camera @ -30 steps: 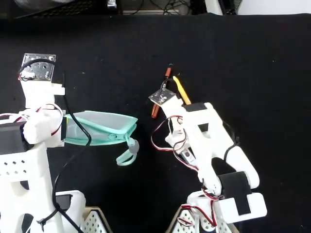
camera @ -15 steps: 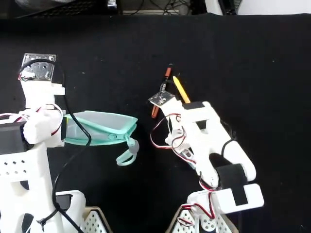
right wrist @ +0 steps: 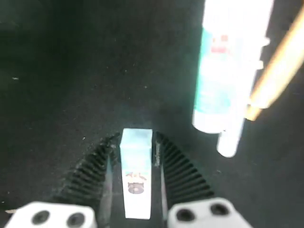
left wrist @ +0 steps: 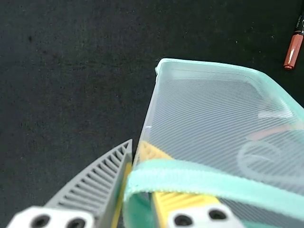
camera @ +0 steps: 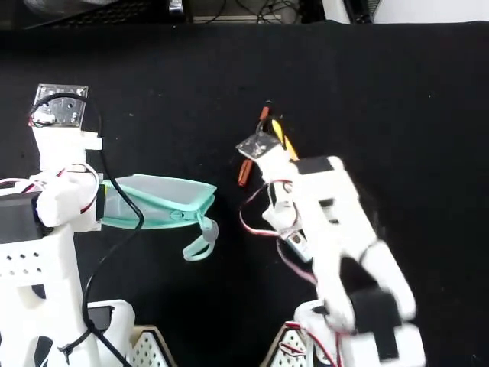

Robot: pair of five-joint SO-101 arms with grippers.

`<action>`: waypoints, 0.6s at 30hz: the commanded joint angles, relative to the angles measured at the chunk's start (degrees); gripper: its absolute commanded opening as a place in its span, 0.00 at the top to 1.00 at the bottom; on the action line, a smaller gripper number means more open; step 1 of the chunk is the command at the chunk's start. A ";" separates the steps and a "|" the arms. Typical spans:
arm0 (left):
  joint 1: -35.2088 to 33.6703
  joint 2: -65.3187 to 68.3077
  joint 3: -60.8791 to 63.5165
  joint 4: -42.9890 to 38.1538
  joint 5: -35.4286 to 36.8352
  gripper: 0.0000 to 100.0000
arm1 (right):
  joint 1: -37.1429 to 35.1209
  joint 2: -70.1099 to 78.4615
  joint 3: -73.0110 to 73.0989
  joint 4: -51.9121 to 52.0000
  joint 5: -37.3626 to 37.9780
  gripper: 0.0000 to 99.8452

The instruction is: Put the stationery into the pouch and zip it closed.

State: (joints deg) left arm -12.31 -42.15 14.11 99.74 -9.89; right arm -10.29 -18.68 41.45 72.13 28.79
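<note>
Left arm [camera: 53,206]: raised, wrist pitched down, pointing inward.
Left gripper [left wrist: 137,154]: 2 fingers closed on the rim of the pouch [left wrist: 209,109].
Right arm [camera: 336,222]: stretched forward, wrist pitched down.
Right gripper [right wrist: 137,142]: 2 fingers clamped on a white block [right wrist: 136,180].

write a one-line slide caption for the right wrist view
Right tool clamps a small white block; a white tube and a yellow pencil lie beyond on black cloth.
</note>
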 commanded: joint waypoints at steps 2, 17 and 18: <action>0.40 -0.26 -0.22 -0.26 -0.35 0.97 | 0.53 -20.70 -2.68 5.63 0.09 0.99; 0.31 -0.26 0.31 0.97 -0.26 0.97 | -29.01 -61.93 -6.64 -15.38 -15.82 0.99; -0.04 -0.26 0.31 0.97 -0.26 0.97 | -29.19 -62.02 -5.49 -18.02 -15.91 0.99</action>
State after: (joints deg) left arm -12.31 -42.15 14.11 100.35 -9.89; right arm -36.31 -79.34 34.77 62.90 14.37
